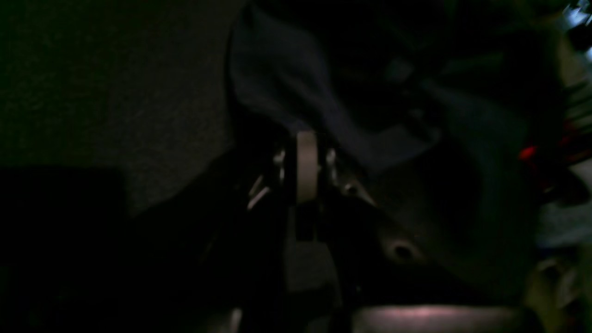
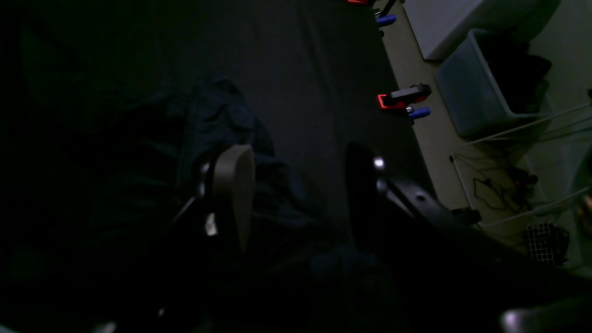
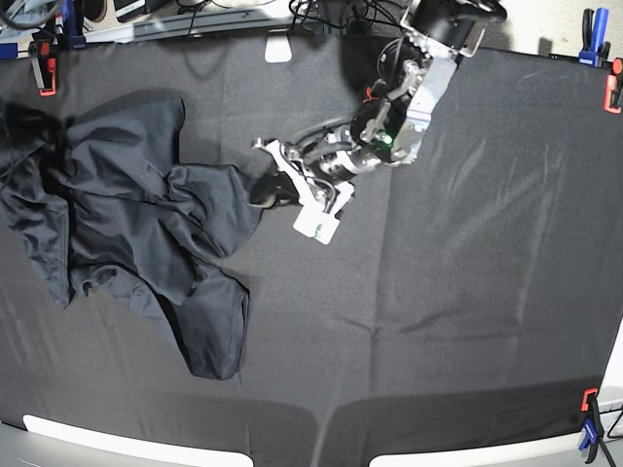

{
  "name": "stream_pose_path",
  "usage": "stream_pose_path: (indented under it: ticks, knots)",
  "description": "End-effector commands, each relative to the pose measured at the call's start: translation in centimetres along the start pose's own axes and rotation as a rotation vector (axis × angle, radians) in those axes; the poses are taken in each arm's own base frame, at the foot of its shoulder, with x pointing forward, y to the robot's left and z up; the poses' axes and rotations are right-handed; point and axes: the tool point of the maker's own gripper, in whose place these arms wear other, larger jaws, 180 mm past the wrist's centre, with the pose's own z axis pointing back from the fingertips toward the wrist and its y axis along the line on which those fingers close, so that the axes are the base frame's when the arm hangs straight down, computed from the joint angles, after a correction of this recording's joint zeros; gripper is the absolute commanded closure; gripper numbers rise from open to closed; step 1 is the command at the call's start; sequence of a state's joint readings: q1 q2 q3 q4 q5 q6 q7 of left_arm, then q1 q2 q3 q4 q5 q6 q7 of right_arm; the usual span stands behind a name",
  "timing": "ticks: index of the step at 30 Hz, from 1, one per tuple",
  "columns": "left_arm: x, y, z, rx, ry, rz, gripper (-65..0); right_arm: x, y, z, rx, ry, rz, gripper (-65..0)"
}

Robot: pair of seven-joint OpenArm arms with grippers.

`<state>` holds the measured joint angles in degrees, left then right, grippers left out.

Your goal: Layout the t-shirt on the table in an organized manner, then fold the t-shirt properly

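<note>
T-shirt (image 3: 127,229), dark grey, crumpled in a loose heap on the left half of the table (image 3: 467,292), one long fold trailing toward the near edge. Left gripper (image 3: 265,185), reaching in from the far side on a long arm, set at the shirt's right edge near mid-table, jaws pressed together on a fold of the cloth; pale pads (image 1: 306,166) meeting in the left wrist view, fabric bunched just beyond them. Right gripper (image 2: 300,185), seen only in its own wrist view, jaws spread wide above rumpled shirt fabric, nothing between them; pale pad on one side, dark finger on the other. Black tablecloth smooth over the right half. Red and blue clamps (image 3: 43,73) along the far and right table edges. Grey bin (image 2: 481,83) on the floor beyond the table edge.
</note>
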<state>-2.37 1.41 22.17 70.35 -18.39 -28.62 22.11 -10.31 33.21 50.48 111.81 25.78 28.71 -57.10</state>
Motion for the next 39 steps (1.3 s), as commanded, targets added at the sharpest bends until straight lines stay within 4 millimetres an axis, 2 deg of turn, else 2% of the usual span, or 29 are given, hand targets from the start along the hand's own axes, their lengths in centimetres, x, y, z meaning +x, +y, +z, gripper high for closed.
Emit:
stream_pose_path:
  ticks: [1, 5, 8, 12, 15, 18, 22, 24, 26, 30, 34, 36, 39]
  knots:
    - [1.6, -0.2, -0.1, -0.01, -0.039, -0.042, 0.0, 1.8, -0.7, 0.5, -0.014, -0.053, 0.03, -31.0]
    - [1.3, 3.1, 1.1, 0.094, 0.025, -0.094, 0.0, 1.8, -0.7, 0.5, -0.014, -0.052, 0.03, -31.0]
    - [3.1, 6.2, 3.3, 0.196, 0.007, -0.097, 0.0, 1.8, -0.7, 0.5, -0.014, -0.053, 0.029, -31.0]
    - [6.7, 10.2, 7.8, 0.324, -0.048, -0.138, 0.0, 1.7, -0.5, 0.5, -0.006, -0.051, 0.024, -31.0]
    - [8.7, 13.0, 11.6, 0.424, -0.063, -0.173, 0.0, 1.9, 0.3, 0.5, 0.035, -0.063, -0.002, -31.0]
    - [10.1, 15.8, 15.5, 0.523, -0.077, -0.205, 0.0, 1.4, 1.2, 0.3, 0.063, -0.069, -0.039, -31.0]
    - [11.1, 19.3, 20.2, 0.638, -0.087, -0.234, 0.0, 0.2, 2.7, 0.0, 0.093, -0.062, -0.099, -31.0]
    - [11.3, 20.6, 22.2, 0.683, -0.077, -0.249, 0.0, 0.0, 4.1, 0.0, 0.138, -0.078, -0.146, -31.0]
    - [11.6, 21.6, 23.7, 0.721, -0.066, -0.265, 0.0, 0.1, 6.2, 0.0, 0.219, -0.103, -0.154, -31.0]
    - [11.9, 22.9, 25.9, 0.79, -0.049, -0.281, 0.0, 0.4, 11.8, -0.3, 0.398, -0.126, -0.105, -31.0]
    - [12.2, 25.0, 28.8, 0.94, -0.027, -0.292, 0.0, 1.3, 17.1, -0.5, 0.539, -0.15, -0.059, -31.0]
    - [11.7, 24.9, 28.6, 0.921, -0.013, -0.251, 0.0, 2.5, 18.8, -0.7, 0.558, -0.207, -0.033, -31.0]
    - [11.3, 24.1, 27.4, 0.846, -0.049, -0.161, 0.0, 4.1, 20.3, -2.3, 0.513, -0.261, -0.01, -30.9]
